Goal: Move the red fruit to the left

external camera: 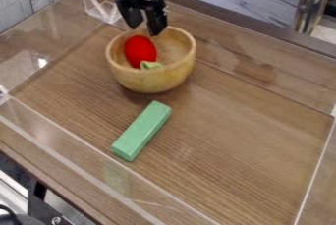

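Observation:
The red fruit (140, 49) is small and lies inside the wooden bowl (182, 64), toward its left side. A small pale-green stem is attached to its end. My black gripper (141, 27) hangs just above the fruit at the bowl's far rim, pointing down. It is open, the two fingers spread with nothing between them. The fruit is not held.
A long green rectangular block (141, 131) lies on the wooden table in front of the bowl. Clear plastic walls (39, 42) surround the work area, with a low edge along the left and front.

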Tool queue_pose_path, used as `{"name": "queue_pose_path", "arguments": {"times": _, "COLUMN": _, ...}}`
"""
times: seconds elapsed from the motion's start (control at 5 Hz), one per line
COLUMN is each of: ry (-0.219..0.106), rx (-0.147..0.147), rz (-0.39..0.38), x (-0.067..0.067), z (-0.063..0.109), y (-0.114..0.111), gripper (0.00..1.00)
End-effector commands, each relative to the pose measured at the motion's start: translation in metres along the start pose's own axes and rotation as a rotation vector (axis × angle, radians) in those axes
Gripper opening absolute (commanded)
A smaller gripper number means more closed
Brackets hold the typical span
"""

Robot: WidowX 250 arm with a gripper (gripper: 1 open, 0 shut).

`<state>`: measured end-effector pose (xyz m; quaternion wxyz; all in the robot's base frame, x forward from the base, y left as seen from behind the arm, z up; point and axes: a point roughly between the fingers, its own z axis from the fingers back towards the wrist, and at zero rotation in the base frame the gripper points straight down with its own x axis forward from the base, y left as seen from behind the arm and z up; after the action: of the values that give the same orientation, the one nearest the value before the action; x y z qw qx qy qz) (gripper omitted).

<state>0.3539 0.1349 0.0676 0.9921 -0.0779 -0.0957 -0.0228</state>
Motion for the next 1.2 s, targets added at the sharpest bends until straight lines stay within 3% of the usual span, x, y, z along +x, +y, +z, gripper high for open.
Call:
{"name": "queue_pose_path", "arguments": {"times": 0.0, "ry": -0.009, "rx": 0.021, "rz": -0.022, "x": 0.007, "z": 0.009, "y": 0.004, "gripper": 1.00}}
{"name": "queue_pose_path", "arguments": {"times": 0.2, "ry": 0.016, "rx": 0.017, "rz": -0.036, "x": 0.006, "z": 0.005, "y": 0.004, "gripper": 1.00}}
{"name": "queue_pose_path", "arguments": {"times": 0.6, "ry": 0.048, "rx": 0.024, "rz": 0.002, "x": -0.005, "z": -0.004, "y": -0.017, "gripper": 1.00}}
{"name": "queue_pose_path", "arguments": {"times": 0.8, "ry": 0.063, "rx": 0.027, "rz": 0.007, "x": -0.007, "z": -0.015, "y": -0.014, "gripper": 1.00}}
{"name": "queue_pose_path", "arguments": {"times": 1.0, "ry": 0.075, "rx": 0.030, "rz": 0.013, "x": -0.008, "z": -0.024, "y": -0.010, "gripper": 0.00}}
